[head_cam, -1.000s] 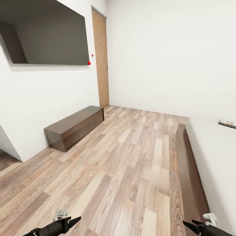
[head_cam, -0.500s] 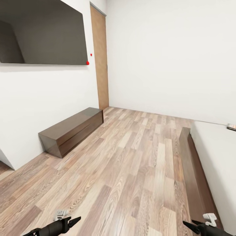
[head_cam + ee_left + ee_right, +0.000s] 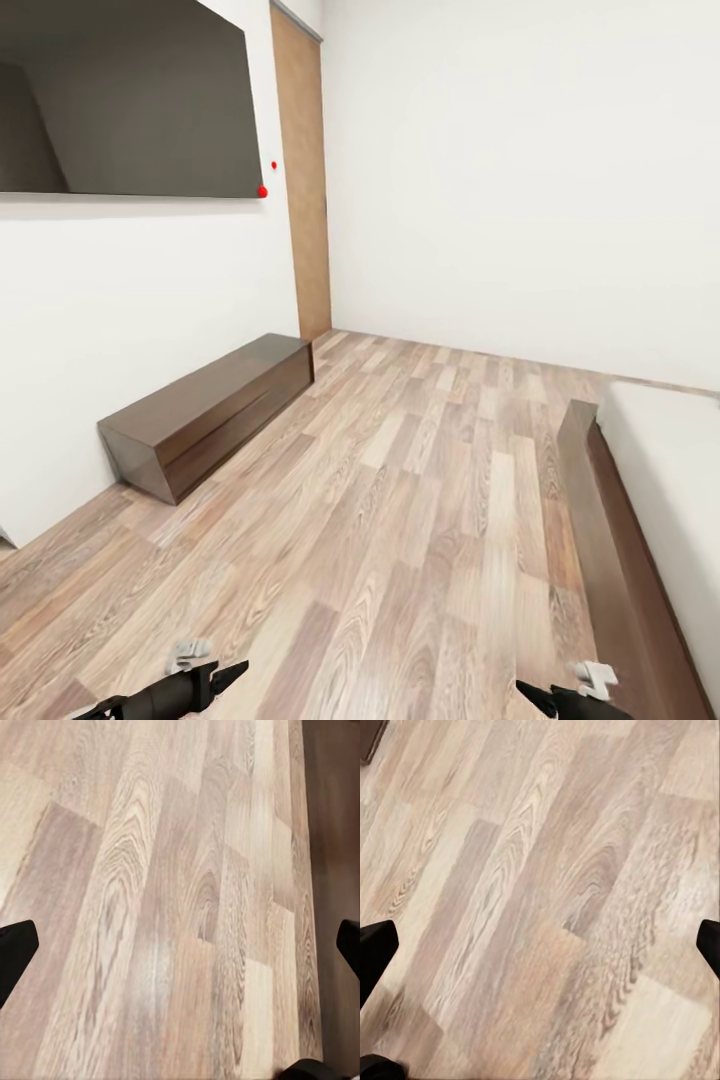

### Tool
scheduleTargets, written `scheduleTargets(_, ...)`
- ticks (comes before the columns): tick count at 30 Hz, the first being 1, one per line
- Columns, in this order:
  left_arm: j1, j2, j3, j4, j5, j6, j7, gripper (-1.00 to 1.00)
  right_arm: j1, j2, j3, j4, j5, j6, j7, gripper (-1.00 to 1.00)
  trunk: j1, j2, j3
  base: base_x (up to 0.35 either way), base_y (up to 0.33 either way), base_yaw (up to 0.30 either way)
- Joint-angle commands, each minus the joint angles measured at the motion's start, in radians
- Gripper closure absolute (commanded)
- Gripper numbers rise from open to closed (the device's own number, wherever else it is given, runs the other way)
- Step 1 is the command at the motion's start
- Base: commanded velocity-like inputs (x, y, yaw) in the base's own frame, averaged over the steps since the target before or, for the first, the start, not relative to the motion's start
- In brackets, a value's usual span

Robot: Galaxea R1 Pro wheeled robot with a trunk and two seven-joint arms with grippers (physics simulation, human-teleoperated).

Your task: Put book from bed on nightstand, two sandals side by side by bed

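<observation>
The bed [image 3: 660,450], white mattress on a dark wooden frame, lay along the right edge of the head view, beside the wood-plank floor [image 3: 420,520]. A low dark dresser [image 3: 205,412] stood against the left wall. The left tool [image 3: 228,675] and right tool [image 3: 532,694] both hung over bare floor, fingers spread wide, holding nothing.

Head looks downroom; wrists (close) share floor [image 3: 420,520].
</observation>
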Motion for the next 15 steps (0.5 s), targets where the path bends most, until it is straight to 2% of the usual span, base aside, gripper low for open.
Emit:
scheduleTargets(1,-0.001,-0.003,0.007,0.000,-0.010,-0.008,0.012,-1.00,-0.001,0.026,-0.008,0.001,0.010,-0.004,-0.060,-1.00,0.000,0.000,-0.001,0.334,0.000,0.000)
scheduleTargets(3,-0.001,-0.007,0.007,0.000,-0.010,-0.008,0.036,-1.00,-0.001,0.056,-0.008,0.005,0.022,-0.025,-0.131,-1.00,0.000,0.000,-0.001,0.334,0.000,0.000)
scheduleTargets(5,-0.001,-0.016,0.007,0.001,-0.010,-0.008,0.062,-1.00,-0.001,0.075,-0.007,0.019,0.044,-0.044,-0.171,-1.00,0.000,0.000,-0.001,0.334,0.000,0.000)
scheduleTargets(11,-0.001,-0.042,0.007,0.001,-0.010,-0.008,0.117,-1.00,-0.001,0.092,-0.006,0.053,0.107,-0.063,-0.208,-1.00,0.000,0.000,-0.001,0.334,0.000,0.000)
scheduleTargets(15,-0.001,-0.071,0.007,0.004,-0.011,-0.009,0.194,-1.00,-0.001,0.096,-0.006,0.061,0.127,-0.067,-0.216,-1.00,0.000,0.000,-0.001,0.334,0.000,0.000)
